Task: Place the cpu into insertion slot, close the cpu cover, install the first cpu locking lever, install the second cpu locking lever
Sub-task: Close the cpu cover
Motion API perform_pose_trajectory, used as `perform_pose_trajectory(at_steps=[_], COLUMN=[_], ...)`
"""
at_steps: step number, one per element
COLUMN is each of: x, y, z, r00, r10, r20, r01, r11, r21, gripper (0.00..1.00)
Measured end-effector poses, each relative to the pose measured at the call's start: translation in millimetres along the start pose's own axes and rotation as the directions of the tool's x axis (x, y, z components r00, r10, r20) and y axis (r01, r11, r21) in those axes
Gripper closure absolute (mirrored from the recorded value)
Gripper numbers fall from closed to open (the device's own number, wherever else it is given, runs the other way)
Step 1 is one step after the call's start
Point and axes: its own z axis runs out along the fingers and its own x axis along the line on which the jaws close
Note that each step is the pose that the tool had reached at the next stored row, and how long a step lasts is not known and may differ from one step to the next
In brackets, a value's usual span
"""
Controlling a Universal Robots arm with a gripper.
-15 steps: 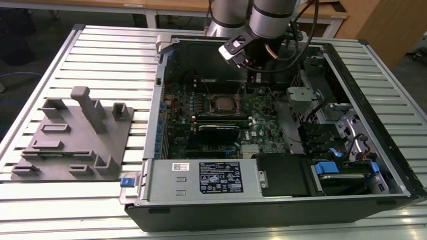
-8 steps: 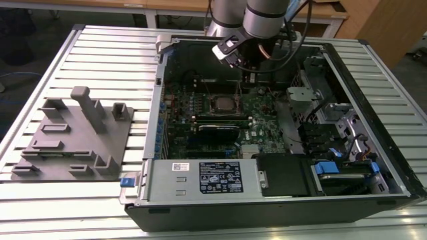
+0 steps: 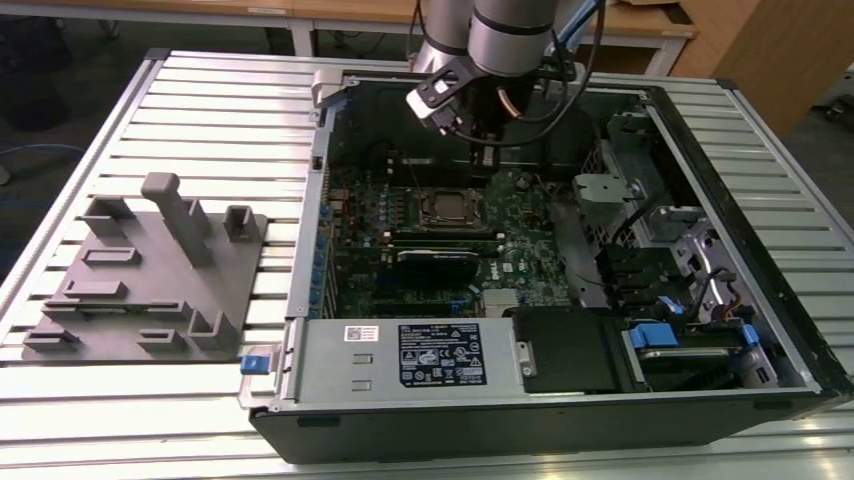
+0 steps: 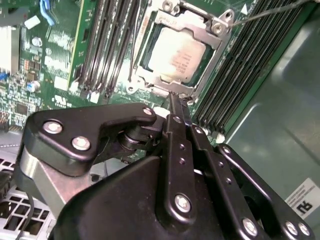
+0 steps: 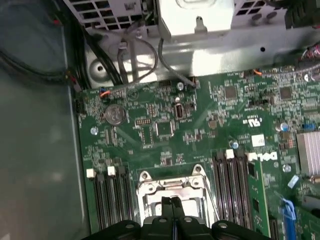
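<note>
Cover step looks done: the insertion slot (image 4: pixel 145 62) holds the cpu (image 4: pixel 176 57) just ahead of the gripper (image 4: pixel 175 102), whose fingers are pressed together on nothing, w/ the cpu cover (image 4: pixel 197 21) lying flat over the chip. Past the cover's far corner a wire lever (image 4: pixel 270 12) stands free, prob. unlatched. Catching so thin a wire calls for exact tip placement.

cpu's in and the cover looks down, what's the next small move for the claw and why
Probably slide the shut claw across to the thin lever wire beside the cpu cover and press it down: the cpu sits under the lowered cover, and that wire seems to stick out unlatched.
</note>
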Motion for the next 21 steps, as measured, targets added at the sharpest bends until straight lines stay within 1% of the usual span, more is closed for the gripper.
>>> perform_pose_trajectory(at_steps=[8,17,21], x=[-0.1,-1.6,-1.7], y=[-0.6,-3.5,-3.7], z=[0.2,3.3,3.2], r00=[1.0,1.0,1.0], r10=[0.001,0.0,0.0], r20=[0.0,-0.0002,0.0], r01=[-0.001,0.0,0.0], r11=[1.0,1.0,1.0], r21=[0.0,-0.0001,-0.0001], gripper=[0.9,0.9,0.9])
